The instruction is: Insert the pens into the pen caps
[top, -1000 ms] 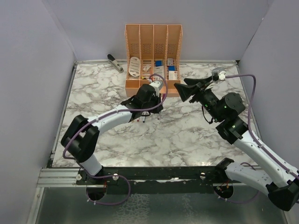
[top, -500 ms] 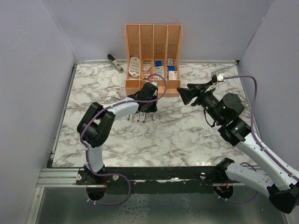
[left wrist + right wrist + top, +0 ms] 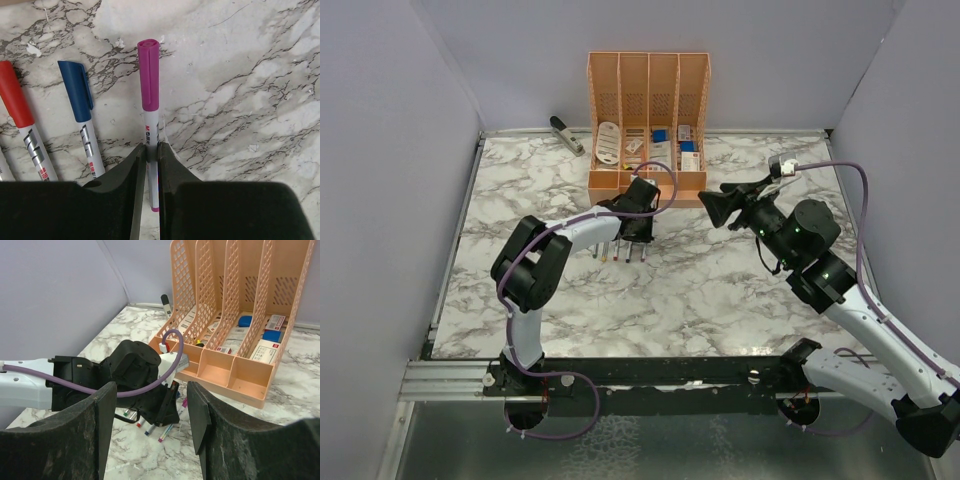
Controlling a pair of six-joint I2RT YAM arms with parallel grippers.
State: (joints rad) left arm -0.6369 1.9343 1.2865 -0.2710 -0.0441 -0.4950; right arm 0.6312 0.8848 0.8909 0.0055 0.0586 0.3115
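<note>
Marble tabletop (image 3: 720, 295): left claw (image 3: 152, 149) pinches the purple-capped pen (image 3: 150, 80), lying just beside the blue-capped pen (image 3: 80, 100); right claw (image 3: 150, 410) gapes, empty. Advisable next: release straight upward, leaving neighbours undisturbed.

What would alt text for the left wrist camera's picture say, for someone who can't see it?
Two black fingers pinch the barrel of a white marker pen with a magenta cap, lying on a grey-veined marble table. Left of it in the picture lie a white pen with a blue cap and a white pen with a red cap.
</note>
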